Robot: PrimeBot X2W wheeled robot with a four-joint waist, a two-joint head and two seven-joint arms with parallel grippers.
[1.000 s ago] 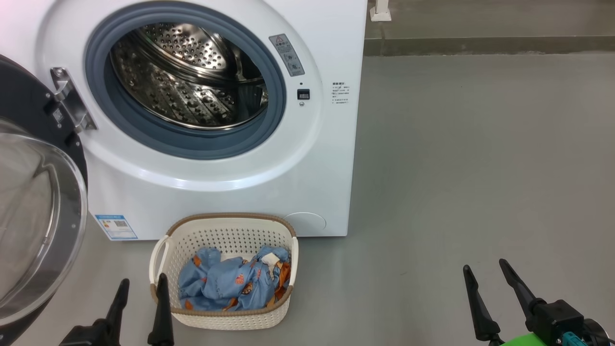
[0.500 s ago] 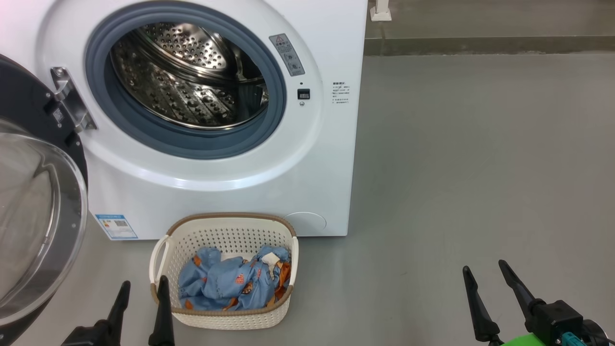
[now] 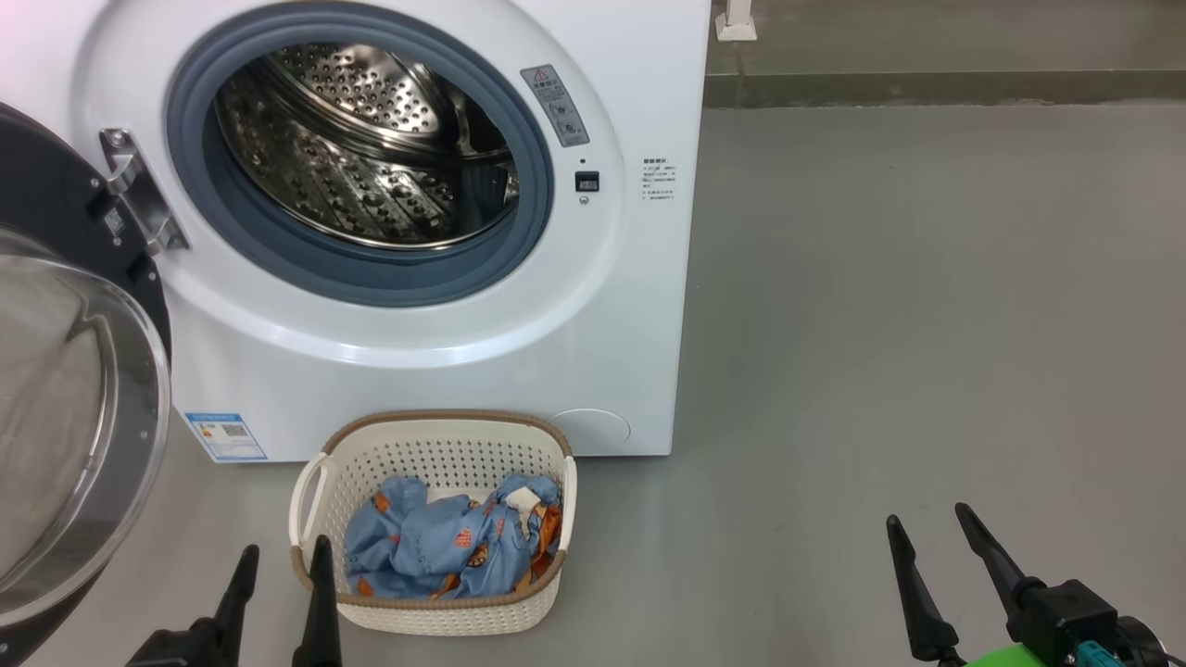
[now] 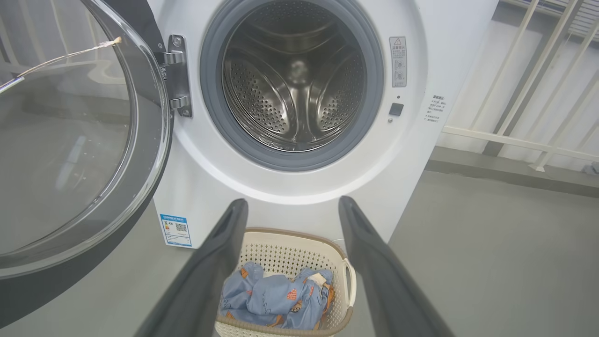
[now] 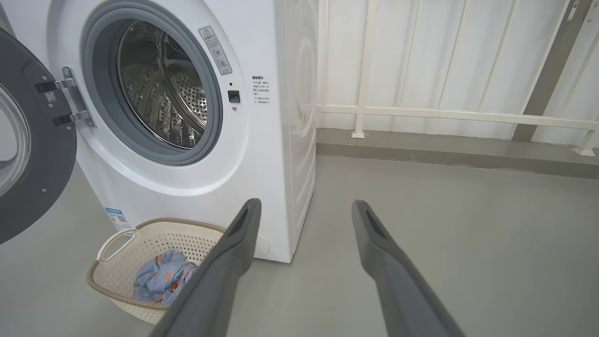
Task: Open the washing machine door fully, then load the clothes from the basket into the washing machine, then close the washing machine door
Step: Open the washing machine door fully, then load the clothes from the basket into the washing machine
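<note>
The left hand (image 3: 285, 547), fingers spread wide and holding nothing, hovers at the near left corner of the basket (image 3: 435, 459). The right hand (image 3: 927, 514), equally wide and empty, hangs well to the right of the basket, above the grey floor (image 3: 880, 324). Crumpled blue clothes (image 3: 445, 547) lie inside the basket. Just behind the basket stands the white washing machine (image 3: 463, 389), its steel drum (image 3: 361, 157) exposed. The door (image 3: 74, 408) is swung open to the basket's left.
</note>
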